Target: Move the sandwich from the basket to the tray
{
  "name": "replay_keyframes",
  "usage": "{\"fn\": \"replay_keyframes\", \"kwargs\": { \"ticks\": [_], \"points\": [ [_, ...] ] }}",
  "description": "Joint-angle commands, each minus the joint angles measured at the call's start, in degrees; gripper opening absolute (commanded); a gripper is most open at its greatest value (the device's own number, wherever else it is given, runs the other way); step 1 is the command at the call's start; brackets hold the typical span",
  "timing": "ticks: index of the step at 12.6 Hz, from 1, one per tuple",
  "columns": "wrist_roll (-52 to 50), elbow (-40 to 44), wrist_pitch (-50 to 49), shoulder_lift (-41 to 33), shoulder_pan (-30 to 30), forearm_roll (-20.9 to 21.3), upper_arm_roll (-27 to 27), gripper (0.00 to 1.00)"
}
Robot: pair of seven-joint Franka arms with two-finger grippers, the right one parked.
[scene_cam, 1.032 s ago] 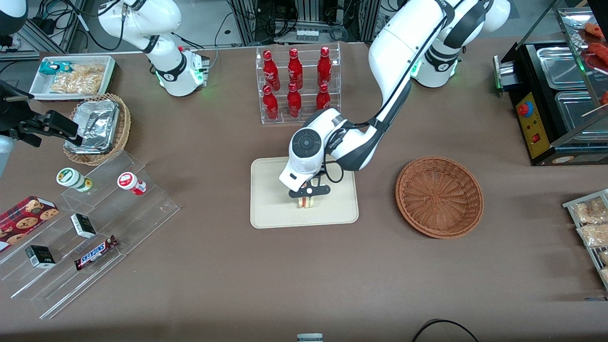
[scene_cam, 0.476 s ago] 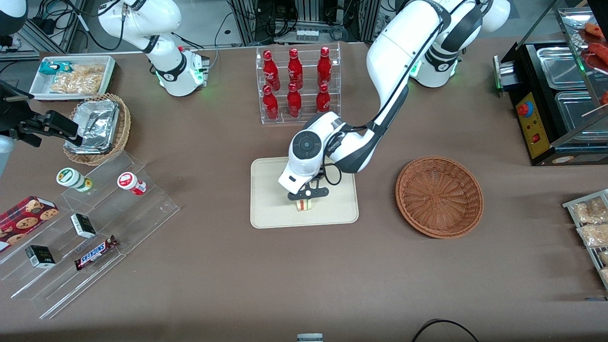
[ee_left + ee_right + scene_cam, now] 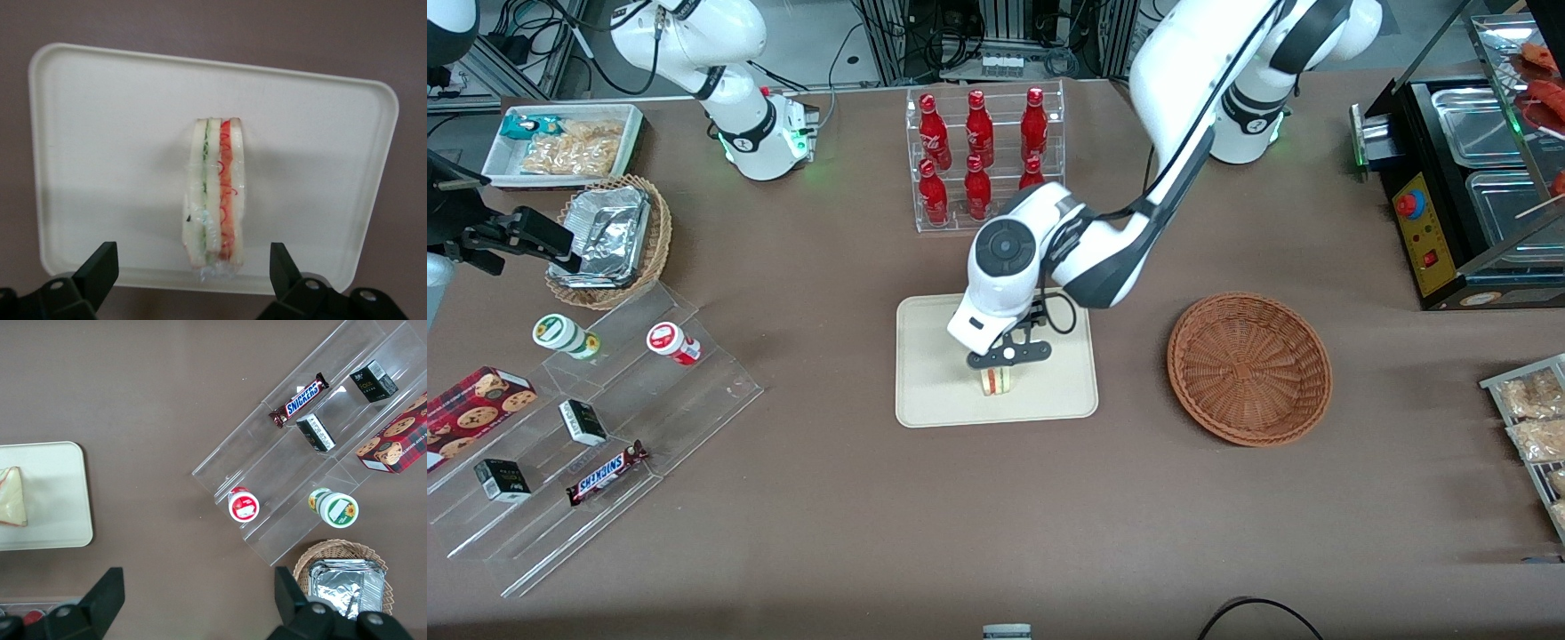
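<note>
Sandwich [image 3: 997, 380] now stands free on its edge on the cream tray [image 3: 929, 391], nearer the front camera than the gripper [image 3: 1007, 355], which has lifted clear of it within the last second. From the wrist, both fingers [image 3: 100, 268] are spread wide with open gaps either side of the wedge, so the placement looks done. The wicker basket [image 3: 1249, 366] sits empty toward the working arm's end. Farther back, the forearm rises, wrist pointing down over the tray.
</note>
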Motion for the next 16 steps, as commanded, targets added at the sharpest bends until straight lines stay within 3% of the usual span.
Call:
{"fn": "replay_keyframes", "kwargs": {
  "ticks": [1, 5, 16],
  "points": [
    [-0.35, -1.90, -5.60, -5.59, 1.58, 0.35, 0.76, 1.00],
    [0.53, -3.29, -14.14, -8.50, 5.35, 0.35, 3.32, 1.00],
    [26.53, -22.98, -15.29, -26.68, 21.62, -0.27, 3.32, 1.00]
  ]
}}
